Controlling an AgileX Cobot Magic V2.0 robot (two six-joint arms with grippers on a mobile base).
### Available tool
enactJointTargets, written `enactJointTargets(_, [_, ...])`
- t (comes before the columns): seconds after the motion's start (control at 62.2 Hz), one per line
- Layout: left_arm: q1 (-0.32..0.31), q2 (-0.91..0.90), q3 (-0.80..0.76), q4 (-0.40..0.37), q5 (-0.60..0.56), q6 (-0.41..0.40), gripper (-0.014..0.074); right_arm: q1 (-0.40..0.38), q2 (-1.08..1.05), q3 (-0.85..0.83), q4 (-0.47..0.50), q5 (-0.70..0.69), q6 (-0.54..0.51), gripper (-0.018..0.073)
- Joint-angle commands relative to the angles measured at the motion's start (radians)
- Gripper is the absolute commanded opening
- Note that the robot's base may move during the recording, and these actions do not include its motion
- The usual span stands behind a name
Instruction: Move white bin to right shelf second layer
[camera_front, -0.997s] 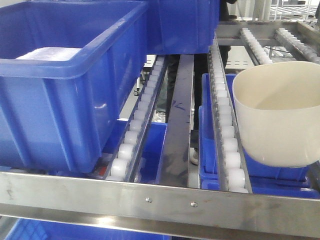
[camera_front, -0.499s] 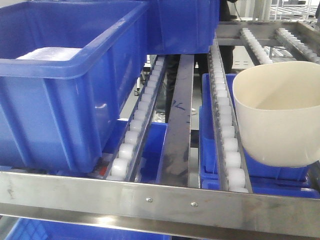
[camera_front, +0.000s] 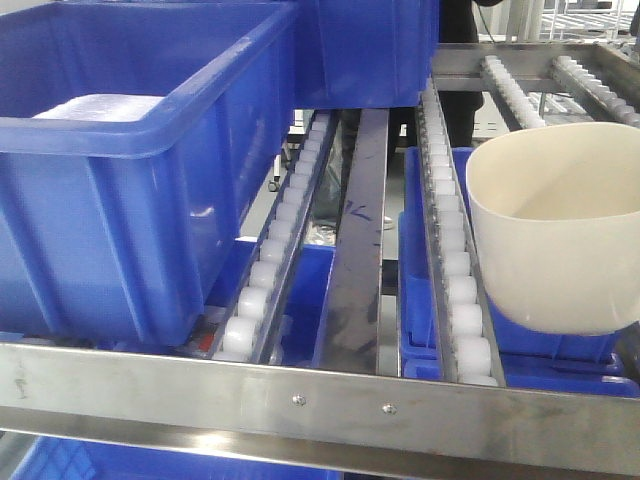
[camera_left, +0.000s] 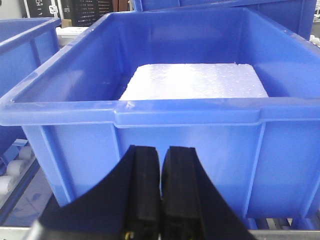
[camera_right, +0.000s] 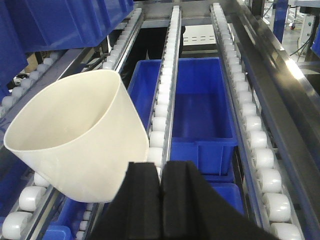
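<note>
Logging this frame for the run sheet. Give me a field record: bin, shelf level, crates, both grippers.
white bin: tilted, resting on the roller rows, mouth open and empty; no gripper holds it
shelf level: sloped rows of white rollers, flat steel front rail with two screws
large blue crate: on the rollers left of the bin, holds a white foam slab
lower blue crate: on the level below, looks empty
left gripper: shut, empty, facing the large blue crate
right gripper: shut, empty, beside the bin
</note>
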Motion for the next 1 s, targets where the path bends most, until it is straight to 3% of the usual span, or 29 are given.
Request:
enactJointTargets(0.0, [-0.008, -0.014, 0.037, -0.005, -0.086, -0.004, 0.0085, -0.006, -0.021, -0.016, -0.01, -0.098, -0.005, 0.005])
enactJointTargets(0.145, [-0.008, -0.014, 0.037, -0.005, -0.086, -0.004, 0.0085, -0.006, -0.021, -0.016, -0.001, -0.099, -0.023, 0.005])
enactJointTargets(0.322, [-0.008, -0.014, 0.037, -0.005, -0.086, -0.004, 0.0085, -0.006, -0.021, -0.016, 0.101, -0.101, -0.154, 0.005])
enactJointTargets(0.981, [-0.008, -0.014, 0.037, -0.005, -0.086, -0.004, 0.0085, -0.006, -0.021, -0.016, 0.102, -0.1, -0.155, 0.005])
